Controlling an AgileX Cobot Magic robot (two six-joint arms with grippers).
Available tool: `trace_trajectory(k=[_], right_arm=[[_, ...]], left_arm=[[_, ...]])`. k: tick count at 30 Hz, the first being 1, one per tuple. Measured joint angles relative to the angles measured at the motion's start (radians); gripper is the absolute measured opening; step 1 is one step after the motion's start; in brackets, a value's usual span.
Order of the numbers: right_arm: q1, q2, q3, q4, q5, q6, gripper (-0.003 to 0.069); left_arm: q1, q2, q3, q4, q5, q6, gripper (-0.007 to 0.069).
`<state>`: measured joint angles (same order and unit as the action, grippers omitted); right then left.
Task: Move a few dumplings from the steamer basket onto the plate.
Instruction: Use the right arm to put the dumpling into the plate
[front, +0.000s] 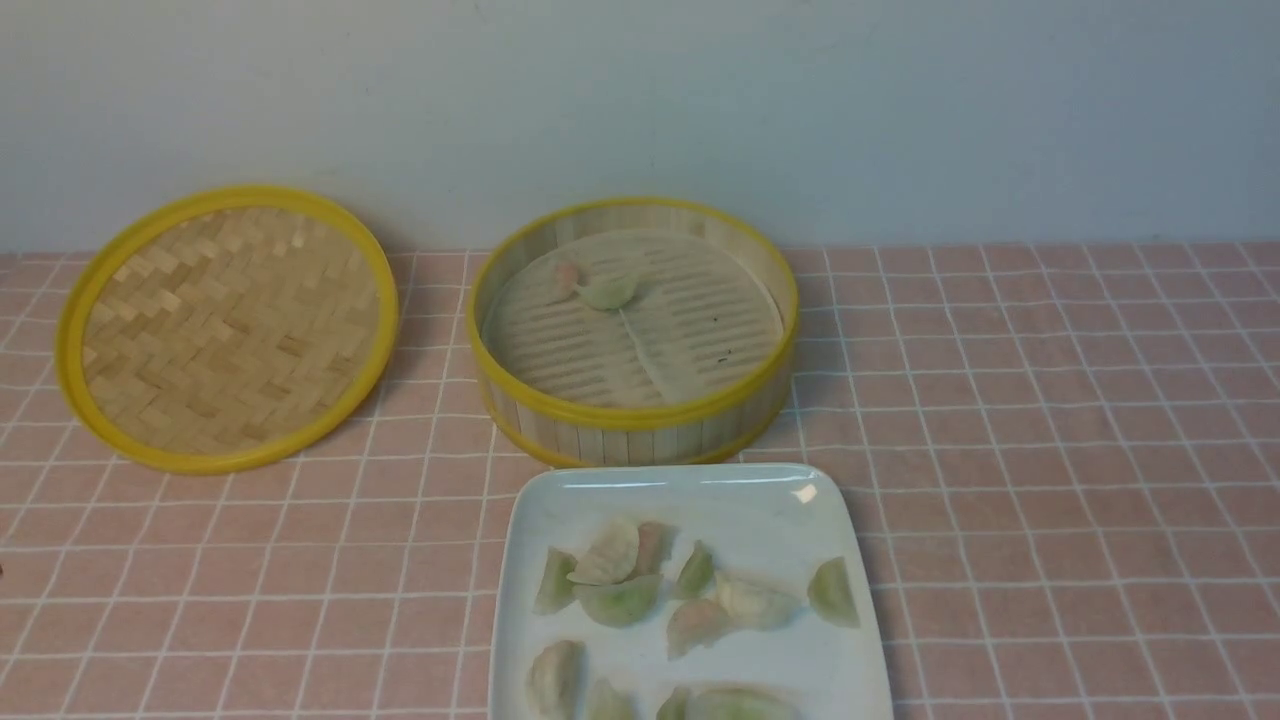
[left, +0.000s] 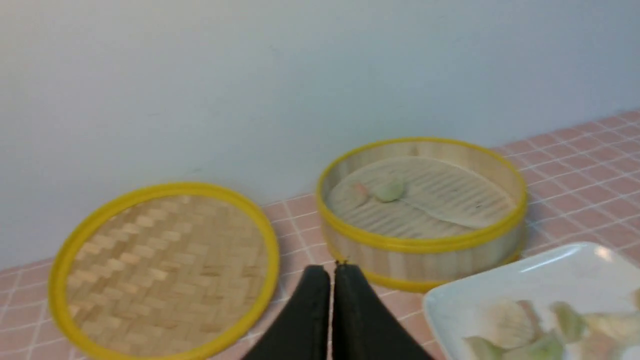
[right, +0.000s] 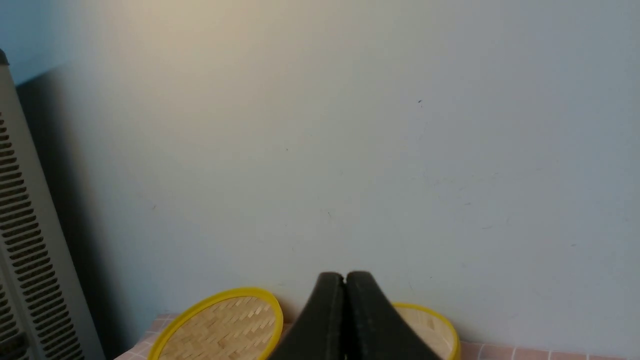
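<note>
The steamer basket (front: 640, 405) stands at the table's middle back, with two dumplings (front: 598, 286) on its slatted floor; it also shows in the left wrist view (left: 425, 250) and partly in the right wrist view (right: 435, 330). The white plate (front: 690, 495) in front of it holds several dumplings (front: 620, 598), and its corner shows in the left wrist view (left: 560, 270). Neither gripper shows in the front view. My left gripper (left: 331, 270) is shut and empty, held above the table in front of the lid and basket. My right gripper (right: 344, 276) is shut and empty, raised and facing the wall.
The flat woven lid (front: 228, 328) lies left of the basket, also in the left wrist view (left: 165, 270) and the right wrist view (right: 220, 325). A pink checked cloth (front: 1050, 450) covers the table. A pale wall stands behind. A slatted grey panel (right: 25, 240) stands at the far left.
</note>
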<state>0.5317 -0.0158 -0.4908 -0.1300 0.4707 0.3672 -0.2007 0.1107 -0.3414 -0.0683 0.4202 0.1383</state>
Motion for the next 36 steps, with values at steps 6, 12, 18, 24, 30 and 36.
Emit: trace_trajectory(k=[6,12,18,24,30,36], right_arm=[[0.000,-0.001,0.000,0.000,0.000,0.001,-0.0014],[0.000,-0.002,0.000,0.000,0.001,0.002,-0.0014],[0.000,-0.002,0.000,0.000,0.001,0.002,-0.0014],[0.000,-0.002,0.000,0.000,0.001,0.002,-0.0014],[0.000,-0.002,0.000,0.000,0.001,0.003,-0.0014],[0.000,-0.002,0.000,0.000,0.001,0.003,-0.0014]], left_arm=[[0.107,-0.121,0.282,0.022,-0.061,-0.004,-0.0006],[0.120,-0.121,0.370,0.023,-0.049,-0.005,-0.0006],[0.120,-0.121,0.370,0.022,-0.042,-0.012,-0.0006],[0.120,-0.121,0.370,0.022,-0.042,-0.013,-0.0006],[0.120,-0.121,0.370,0.022,-0.042,-0.013,-0.0006],[0.120,-0.121,0.370,0.022,-0.042,-0.014,-0.0006]])
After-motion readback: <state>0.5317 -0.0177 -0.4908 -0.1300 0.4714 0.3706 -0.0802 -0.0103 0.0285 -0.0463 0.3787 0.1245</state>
